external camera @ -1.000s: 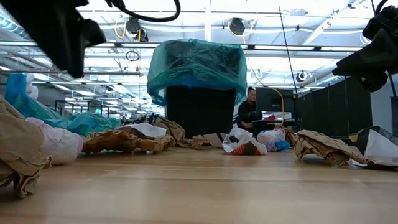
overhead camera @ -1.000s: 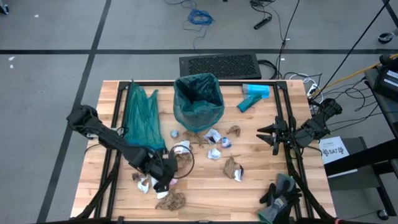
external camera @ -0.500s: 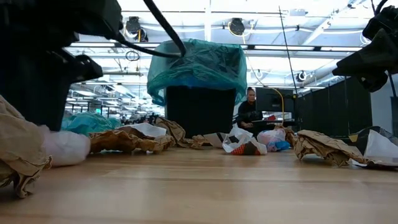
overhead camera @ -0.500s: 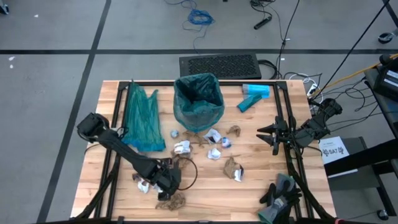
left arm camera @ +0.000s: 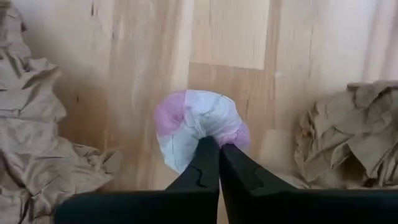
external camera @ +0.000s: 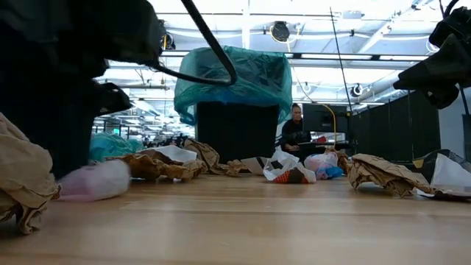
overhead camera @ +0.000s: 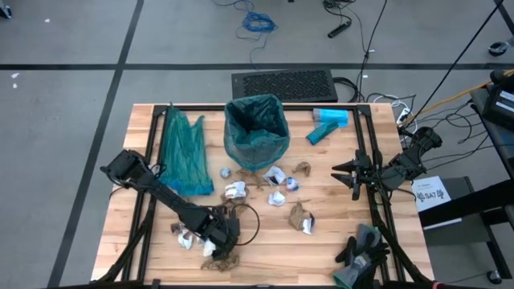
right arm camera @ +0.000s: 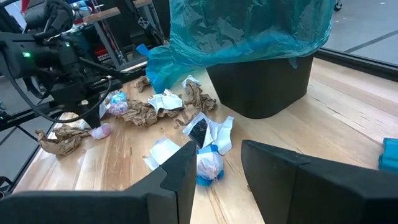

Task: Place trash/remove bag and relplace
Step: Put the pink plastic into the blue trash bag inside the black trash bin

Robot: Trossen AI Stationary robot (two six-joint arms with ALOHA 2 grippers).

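Left gripper (left arm camera: 217, 144) is clamped on a pink-white wrapper (left arm camera: 189, 121) at table's near-left part. You see the bin (overhead camera: 257, 132) lies far-right of it; right gripper (overhead camera: 351, 172) waits apart, half-open.

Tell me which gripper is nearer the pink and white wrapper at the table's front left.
Left. The left gripper is shut on the pink and white wrapper; the right gripper hovers open across the table, at its right edge.

Place: probably a robotics lab or workshop hall.
Floor: grey concrete (overhead camera: 72, 96), loose cables (overhead camera: 259, 22).
Ceiling: exposed ducts, hanging lamps (external camera: 279, 31).
Far side: a person (external camera: 296, 132) seated among dark racks.
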